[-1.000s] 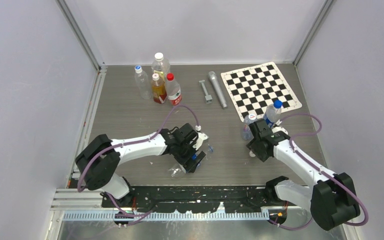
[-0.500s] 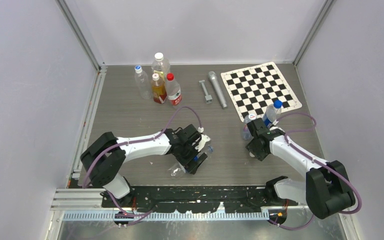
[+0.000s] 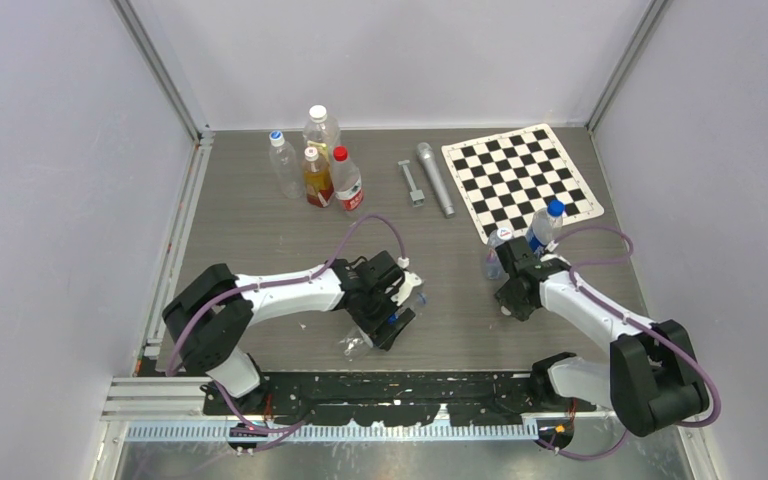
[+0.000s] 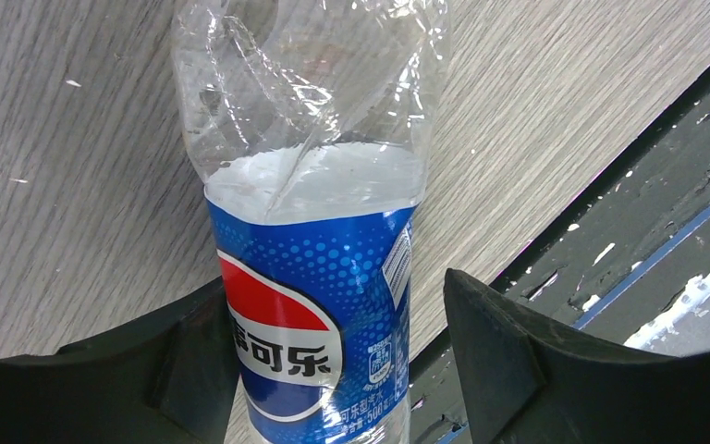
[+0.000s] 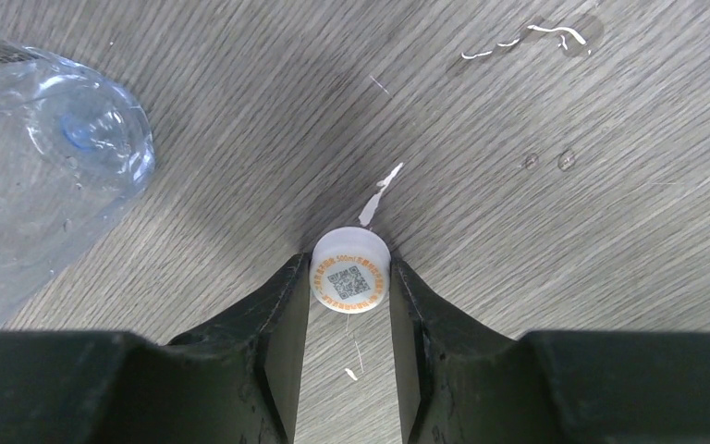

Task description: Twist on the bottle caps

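Observation:
The Pepsi-labelled bottle lies on its side on the table, without a cap in view, near the front edge. My left gripper is open and straddles its label. The left finger is against the bottle and the right finger stands apart from it. My right gripper is shut on a white cap that rests on the table; it also shows in the top view. A clear bottle is just left of it. Two small bottles stand behind it: one blue-capped and one white-topped.
At the back left stand a blue-capped clear bottle, a larger white-capped bottle, the amber bottle and the red-capped bottle. A bolt, a grey cylinder and a chessboard lie at the back right. Water drops.
My right gripper has edged slightly down while its arm swung inward. My left gripper has shifted slightly over the Pepsi bottle.

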Controlling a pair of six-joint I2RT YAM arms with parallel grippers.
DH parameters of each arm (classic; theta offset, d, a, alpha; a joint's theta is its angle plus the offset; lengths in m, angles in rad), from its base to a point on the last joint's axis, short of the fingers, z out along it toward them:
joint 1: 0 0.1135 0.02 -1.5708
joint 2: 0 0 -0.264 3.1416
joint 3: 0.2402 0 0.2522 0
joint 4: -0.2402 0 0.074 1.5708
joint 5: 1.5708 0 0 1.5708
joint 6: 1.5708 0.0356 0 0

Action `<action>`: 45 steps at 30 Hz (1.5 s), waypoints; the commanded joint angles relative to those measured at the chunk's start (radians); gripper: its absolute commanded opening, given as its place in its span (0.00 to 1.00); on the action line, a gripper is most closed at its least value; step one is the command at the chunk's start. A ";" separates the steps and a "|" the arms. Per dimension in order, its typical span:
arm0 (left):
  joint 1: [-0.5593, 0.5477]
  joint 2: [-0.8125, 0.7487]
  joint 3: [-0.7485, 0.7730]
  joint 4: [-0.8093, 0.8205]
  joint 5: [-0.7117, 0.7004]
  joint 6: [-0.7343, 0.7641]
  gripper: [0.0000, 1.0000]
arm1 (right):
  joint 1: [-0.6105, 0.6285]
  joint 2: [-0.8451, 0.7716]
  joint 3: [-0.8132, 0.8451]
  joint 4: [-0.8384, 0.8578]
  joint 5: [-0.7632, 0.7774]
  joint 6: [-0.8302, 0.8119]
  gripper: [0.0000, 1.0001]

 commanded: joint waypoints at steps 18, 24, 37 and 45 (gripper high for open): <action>-0.009 -0.269 -0.177 0.380 0.079 -0.010 0.45 | 0.012 -0.247 0.083 -0.196 -0.176 -0.217 0.01; -0.009 -0.436 -0.277 0.530 0.030 0.060 0.40 | 0.047 -0.394 0.206 -0.262 -0.314 -0.368 0.01; -0.008 -0.726 -0.352 0.592 -0.096 0.423 0.33 | 0.062 -0.364 0.589 -0.312 -0.737 -0.746 0.01; -0.009 -0.719 -0.261 0.523 -0.089 0.520 0.31 | 0.062 -0.285 0.694 -0.221 -0.957 -0.916 0.01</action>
